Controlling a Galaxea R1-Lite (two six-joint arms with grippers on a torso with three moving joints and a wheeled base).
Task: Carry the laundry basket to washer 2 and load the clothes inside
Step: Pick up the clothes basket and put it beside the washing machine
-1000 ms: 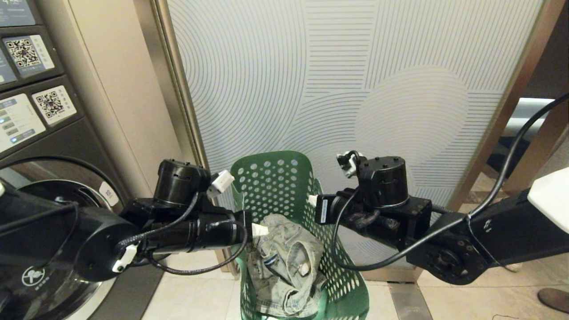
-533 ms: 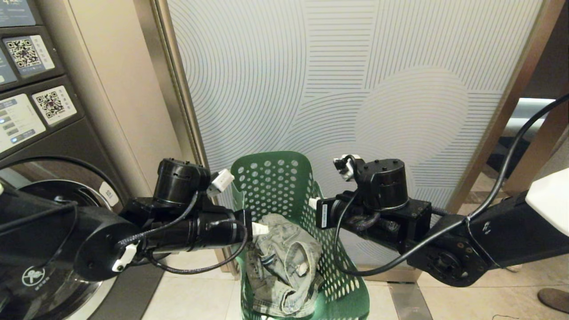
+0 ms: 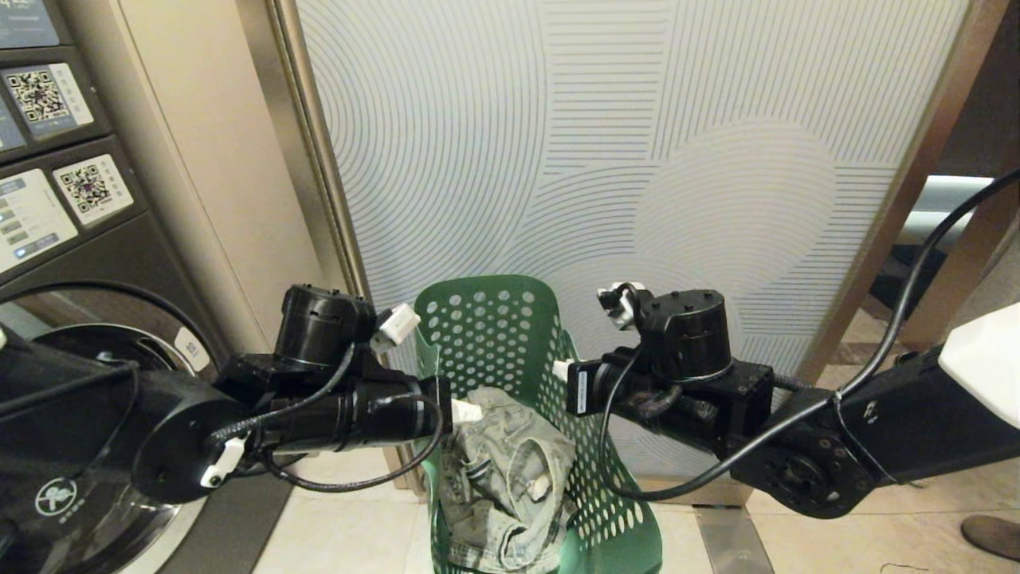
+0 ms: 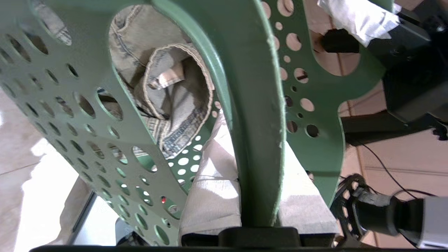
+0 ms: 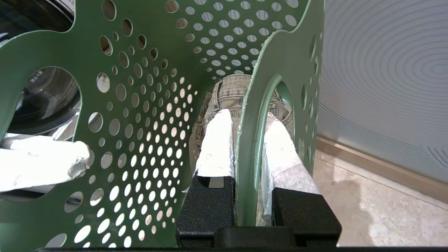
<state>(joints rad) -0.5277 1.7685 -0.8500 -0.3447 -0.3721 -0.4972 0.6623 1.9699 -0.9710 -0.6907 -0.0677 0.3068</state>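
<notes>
At the far left of our head view stands a dark grey washer (image 3: 88, 263), its round chrome-ringed door low at the left edge. Its panels carry white stickers with QR codes (image 3: 94, 188) and small lines of print that we cannot read; we see no number on it, so we cannot tell which machine it is. The washer's door bears a round white logo near the bottom left corner, too small for us to read.

Our left gripper (image 4: 257, 196) is clamped narrowly on the left handle of the laundry basket (image 3: 486, 335): in the left wrist view its white-wrapped fingers (image 4: 213, 189) sit either side of the green handle loop. We hold the basket off the tiled floor (image 3: 343, 534), between our two arms, in front of the pale wall panel with curved line patterns (image 3: 637, 143). The clothes (image 3: 502, 470), a faded, denim-like crumpled garment, lie inside the basket against its perforated wall.

Our right gripper (image 5: 245, 140) is closed just as narrowly on the right handle, one wrapped finger inside the basket and the other outside. A small white label on our right wrist is unreadable.

At the bottom right corner a dark shoe (image 3: 992, 536) rests on the floor.
</notes>
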